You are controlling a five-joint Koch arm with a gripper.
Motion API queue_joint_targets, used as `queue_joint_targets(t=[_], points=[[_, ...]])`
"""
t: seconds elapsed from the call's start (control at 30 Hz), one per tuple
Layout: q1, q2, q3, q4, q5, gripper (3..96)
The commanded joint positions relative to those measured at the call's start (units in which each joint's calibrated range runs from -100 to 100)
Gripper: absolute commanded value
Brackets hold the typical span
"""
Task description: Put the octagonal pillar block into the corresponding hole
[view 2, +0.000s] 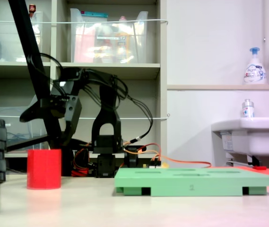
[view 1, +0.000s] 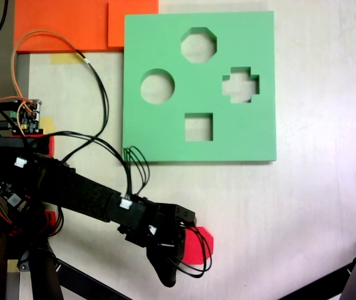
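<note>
Your octagonal pillar block [view 2: 44,169] stands upright on the table [view 1: 315,206], well apart from the green foam board [view 1: 165,134]. In the first exterior view your gripper [view 1: 176,253] overlaps it from above; in the second exterior view it hangs clear above. Jaw spread: cannot tell. The corresponding hole [view 1: 198,45] sits near the board's top edge

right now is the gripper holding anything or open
Gripper: above the red block, not holding it; the block stands on the table. Open or shut cannot be told.
</note>
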Motion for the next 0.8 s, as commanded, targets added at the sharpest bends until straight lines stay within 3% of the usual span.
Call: queue_joint_targets(t=[0.03, 0.8], points=[[0.0, 0.8, 4.2, 4.9, 0.8, 85.6], [1.6, 5.3, 4.7, 5.9, 1.9, 85.6]])
